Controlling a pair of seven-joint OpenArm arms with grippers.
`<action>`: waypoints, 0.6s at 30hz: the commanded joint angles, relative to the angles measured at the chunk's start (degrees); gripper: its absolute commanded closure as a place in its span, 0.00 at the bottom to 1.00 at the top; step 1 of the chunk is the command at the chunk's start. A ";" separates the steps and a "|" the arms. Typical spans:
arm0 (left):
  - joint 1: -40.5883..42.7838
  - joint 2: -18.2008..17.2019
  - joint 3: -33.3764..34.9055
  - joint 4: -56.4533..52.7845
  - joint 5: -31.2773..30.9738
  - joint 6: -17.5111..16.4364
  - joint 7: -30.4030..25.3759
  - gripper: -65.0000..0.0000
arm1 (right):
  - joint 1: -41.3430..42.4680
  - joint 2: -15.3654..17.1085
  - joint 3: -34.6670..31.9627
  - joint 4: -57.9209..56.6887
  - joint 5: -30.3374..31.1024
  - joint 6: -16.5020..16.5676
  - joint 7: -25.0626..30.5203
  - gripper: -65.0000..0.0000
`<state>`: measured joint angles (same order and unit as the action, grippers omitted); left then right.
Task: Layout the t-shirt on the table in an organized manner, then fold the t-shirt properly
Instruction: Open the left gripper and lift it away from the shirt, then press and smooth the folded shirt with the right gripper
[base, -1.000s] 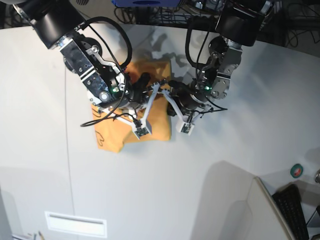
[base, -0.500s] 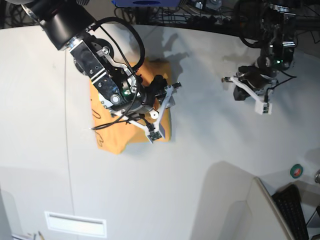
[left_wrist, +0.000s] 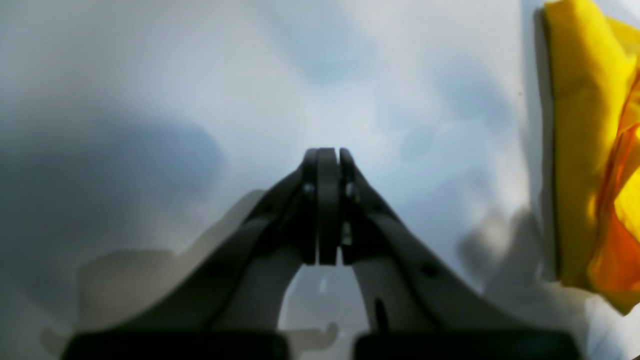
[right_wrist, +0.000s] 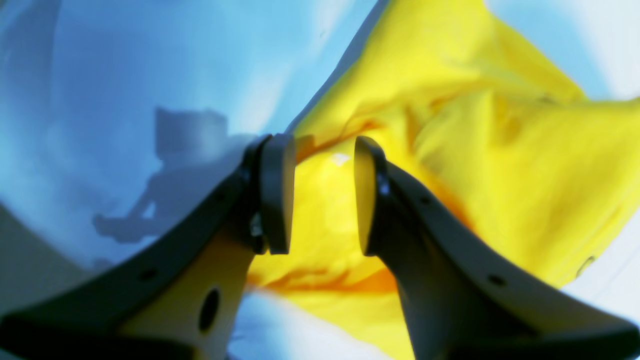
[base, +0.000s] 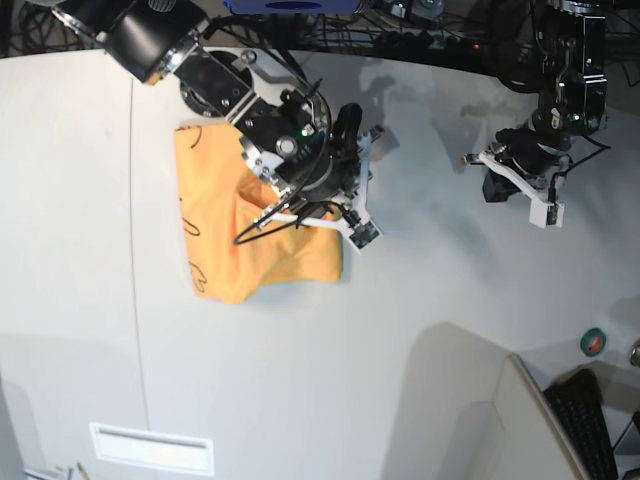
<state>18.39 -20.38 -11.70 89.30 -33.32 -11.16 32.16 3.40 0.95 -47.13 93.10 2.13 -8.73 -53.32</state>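
Starting with the left wrist view: the left gripper (left_wrist: 327, 160) is seen with its jaws pressed fully together, nothing between them, above bare table (left_wrist: 200, 100). A strip of the t-shirt (left_wrist: 580, 150) is seen at the right edge, well apart from the tips.

Right wrist view: the right gripper (right_wrist: 320, 192) is seen with a clear gap between its pads, about halfway apart. Yellow cloth fills the background of that gap; whether any fabric is pinched cannot be told, and the pads look apart from it. The cloth is rumpled, with orange creases.

Base view: the t-shirt (base: 225, 230) is seen as a partly folded, roughly rectangular bundle on the table (base: 400, 330), left of centre. Its long axis runs from far to near in this view; the scribble marks lie along the left edge. The right gripper (base: 352, 205) is over the bundle's right edge. The left gripper (base: 520, 185) hangs off to the right, away from the cloth.

Handling is judged as light, soft and limp; layers may slip on the smooth top. Corners or a fold edge are judged the best places to pinch.
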 joint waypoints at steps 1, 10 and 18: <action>-0.06 -1.20 -2.05 -0.20 -0.31 -0.31 -1.09 1.00 | -0.28 -0.47 0.23 4.97 -2.09 -0.02 1.50 0.74; 0.02 -1.02 -12.69 -8.11 0.13 -9.90 -1.09 1.00 | -12.23 1.12 17.99 17.10 -19.76 0.25 4.40 1.00; -0.06 -0.85 -12.69 -7.76 2.77 -9.90 -1.09 1.00 | -11.53 1.20 29.86 1.45 -9.03 0.25 11.08 1.00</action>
<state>18.44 -20.25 -23.99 80.55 -30.11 -21.04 32.16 -9.06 2.81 -16.95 93.49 -7.46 -8.54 -43.81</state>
